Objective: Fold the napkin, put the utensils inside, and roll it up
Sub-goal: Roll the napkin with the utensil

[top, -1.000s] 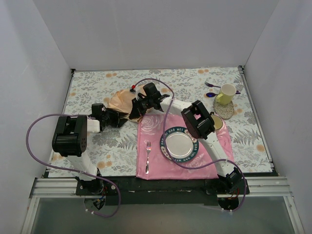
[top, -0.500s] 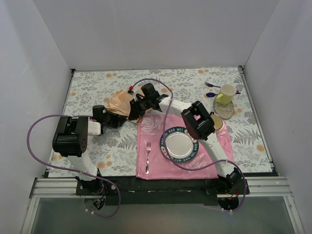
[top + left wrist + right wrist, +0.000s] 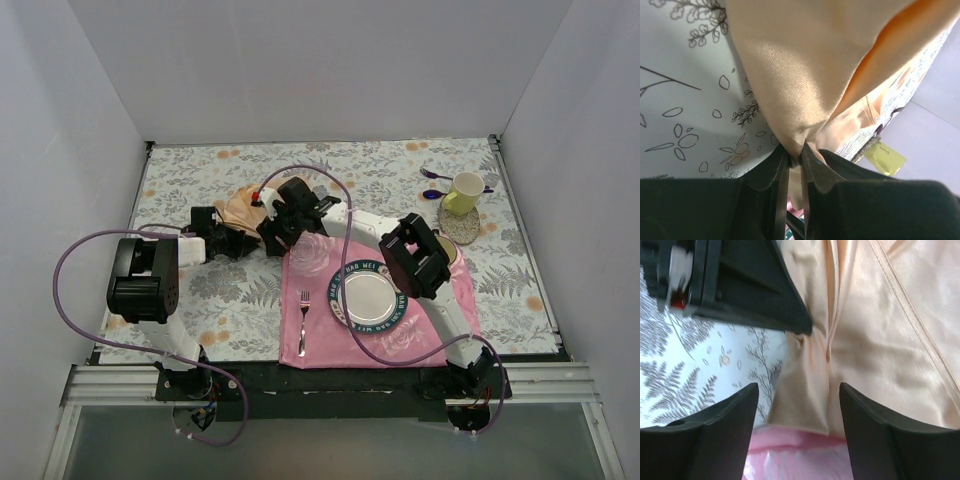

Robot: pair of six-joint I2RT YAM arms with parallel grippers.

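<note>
While the left gripper point(image 3: 796, 159) is pinching a gathered edge of the shiny peach-gold satin napkin point(image 3: 790, 75) between almost closed jaws, the right gripper point(image 3: 797, 390) is hovering over the same cloth with jaws standing wide, gripping nothing. The napkin is lying crumpled on the floral-print tablecloth point(image 3: 200, 180), its near edge reaching the far-left corner of the pink rose-printed placemat point(image 3: 310, 262). Utensils are showing in the top view. Risks: the satin is looking slippery and the pinch is taking only a thin bunch, so a pull may be slipping it free; the grippers are working very close and may be knocking together; the bunched cloth may be folding crooked.
</note>
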